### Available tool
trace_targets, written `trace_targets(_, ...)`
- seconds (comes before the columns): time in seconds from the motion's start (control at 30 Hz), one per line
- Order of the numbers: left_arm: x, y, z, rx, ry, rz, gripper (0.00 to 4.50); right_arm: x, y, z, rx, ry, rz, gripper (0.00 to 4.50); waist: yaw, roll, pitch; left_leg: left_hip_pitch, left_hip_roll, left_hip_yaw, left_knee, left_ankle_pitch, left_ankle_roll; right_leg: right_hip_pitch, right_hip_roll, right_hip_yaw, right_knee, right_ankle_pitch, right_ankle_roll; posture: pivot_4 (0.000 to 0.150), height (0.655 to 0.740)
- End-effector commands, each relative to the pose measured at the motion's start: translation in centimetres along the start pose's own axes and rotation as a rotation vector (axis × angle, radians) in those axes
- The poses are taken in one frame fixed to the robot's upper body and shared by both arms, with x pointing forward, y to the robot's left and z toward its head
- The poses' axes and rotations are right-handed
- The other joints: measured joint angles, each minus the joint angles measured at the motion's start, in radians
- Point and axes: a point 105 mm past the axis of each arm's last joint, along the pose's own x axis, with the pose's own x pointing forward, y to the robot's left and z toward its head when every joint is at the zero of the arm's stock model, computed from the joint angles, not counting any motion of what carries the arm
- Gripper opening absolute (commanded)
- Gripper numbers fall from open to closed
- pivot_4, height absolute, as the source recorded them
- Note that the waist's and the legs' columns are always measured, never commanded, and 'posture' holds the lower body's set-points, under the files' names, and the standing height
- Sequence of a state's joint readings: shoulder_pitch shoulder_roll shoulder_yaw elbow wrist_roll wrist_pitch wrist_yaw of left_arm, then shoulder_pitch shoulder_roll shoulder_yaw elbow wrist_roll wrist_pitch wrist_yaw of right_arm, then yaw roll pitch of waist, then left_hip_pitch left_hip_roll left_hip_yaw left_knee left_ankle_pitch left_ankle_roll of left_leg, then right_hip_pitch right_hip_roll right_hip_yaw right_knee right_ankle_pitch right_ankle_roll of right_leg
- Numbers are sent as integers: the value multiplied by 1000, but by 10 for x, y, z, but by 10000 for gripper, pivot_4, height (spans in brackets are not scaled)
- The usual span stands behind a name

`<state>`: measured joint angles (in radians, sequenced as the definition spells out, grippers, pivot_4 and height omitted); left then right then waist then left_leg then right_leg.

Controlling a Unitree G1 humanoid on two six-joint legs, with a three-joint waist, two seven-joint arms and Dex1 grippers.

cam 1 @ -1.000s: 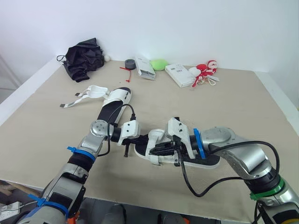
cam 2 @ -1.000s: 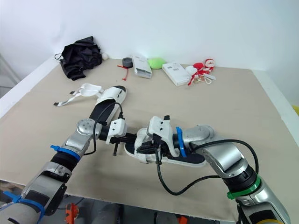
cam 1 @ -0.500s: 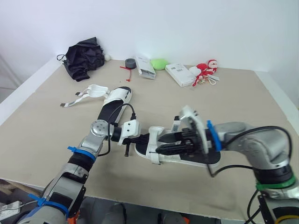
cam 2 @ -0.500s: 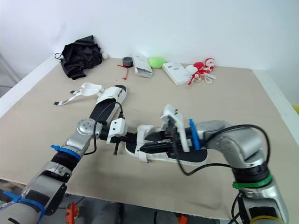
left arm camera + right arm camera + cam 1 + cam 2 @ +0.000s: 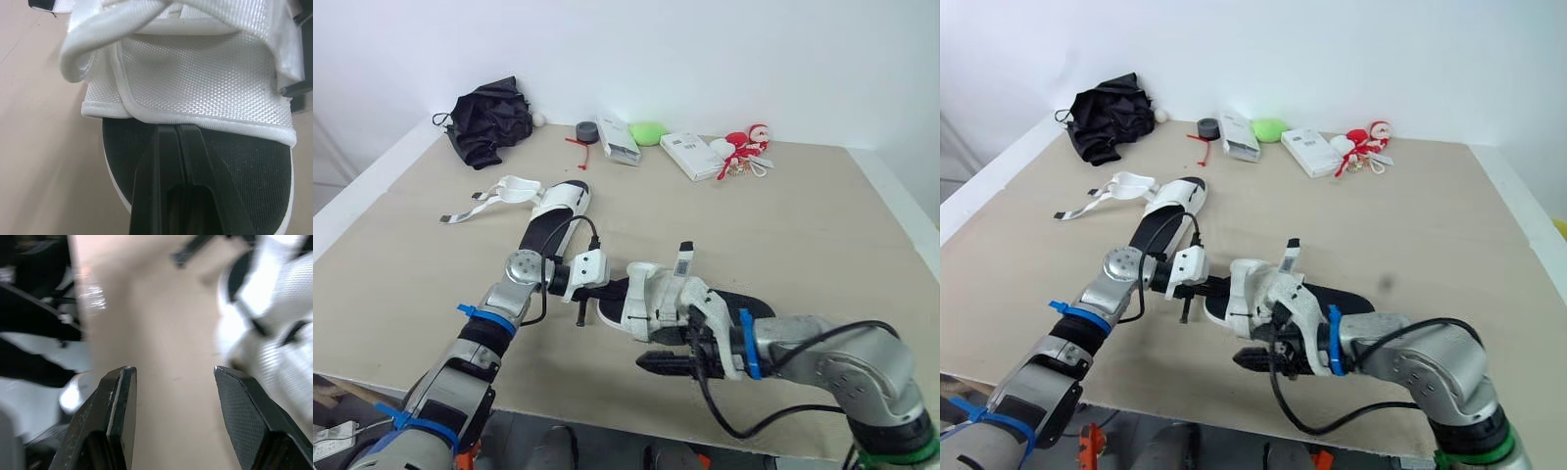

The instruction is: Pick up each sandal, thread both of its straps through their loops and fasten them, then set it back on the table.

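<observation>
peering along our wrists, we see left pincer [image 5: 177,128] pressed together at the sandal strap [image 5: 195,83], right pincer [image 5: 172,369] spread above the worktop [image 5: 161,333].

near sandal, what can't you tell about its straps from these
Eye views: the right gripper and its wrist cover the middle of the near sandal, hiding its rear strap's loop.
Left wrist view: the front strap runs off the frame edge; fastened or not, unclear.
Far sandal: loops too small.

Left pincer [image 5: 177,128] with fingers pressed together; right pincer [image 5: 171,374] splayed wide, its fingertips well apart.
</observation>
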<state>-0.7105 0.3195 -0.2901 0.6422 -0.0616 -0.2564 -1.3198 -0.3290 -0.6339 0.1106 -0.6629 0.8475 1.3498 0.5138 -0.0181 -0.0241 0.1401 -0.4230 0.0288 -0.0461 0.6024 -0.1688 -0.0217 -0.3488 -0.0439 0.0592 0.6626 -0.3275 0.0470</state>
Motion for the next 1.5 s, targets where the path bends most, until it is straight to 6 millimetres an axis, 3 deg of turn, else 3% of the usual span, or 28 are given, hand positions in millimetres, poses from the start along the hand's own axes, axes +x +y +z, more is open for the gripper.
trace_targets(0.03,3,-34,-51,-163,169,-94,0,-1,-11,5,-19,2,-72,27631,0,-1,1,0,0,0,0,0,0,0,0,0,0,0,1,1500,7322)
trace_targets(0.13,2,-33,-51,-161,171,-93,0,-3,-15,6,-30,11,-86,27631,0,-1,1,0,0,0,0,0,0,0,1,0,0,3,6,1500,7322)
trace_targets(0.43,1,-33,-52,-160,172,-88,0,-30,-20,9,-15,-8,-97,27631,0,-4,7,0,0,0,0,1,-1,0,-1,0,0,2,1,1500,7322)
trace_targets(0.73,1,-33,-52,-158,175,-93,0,-7,-18,6,-45,22,-96,27631,-2,-5,7,0,0,0,0,1,-1,0,-1,0,0,2,1,1500,7322)
trace_targets(0.97,-1,-35,-53,-157,178,-93,0,6,-19,16,-63,6,-90,27631,-3,-5,8,0,0,0,0,1,-1,-1,-2,0,0,3,0,1500,7322)
trace_targets(1.1,-2,-35,-53,-158,180,-91,0,4,-19,17,-50,-1,-79,27631,-3,-5,10,0,1,0,-1,1,-1,-2,-2,0,0,4,-2,1500,7322)
trace_targets(1.3,-4,-36,-54,-160,184,-88,0,-19,-30,16,-35,5,-143,27631,-3,-5,12,-1,0,1,-1,1,-1,-2,-3,-1,0,4,-1,1500,7322)
trace_targets(1.5,-5,-38,-55,-165,185,-88,0,-22,-24,10,-8,-7,-197,27631,-3,-5,12,-1,1,0,-2,1,-1,-3,-1,-1,-1,4,1,1500,7322)
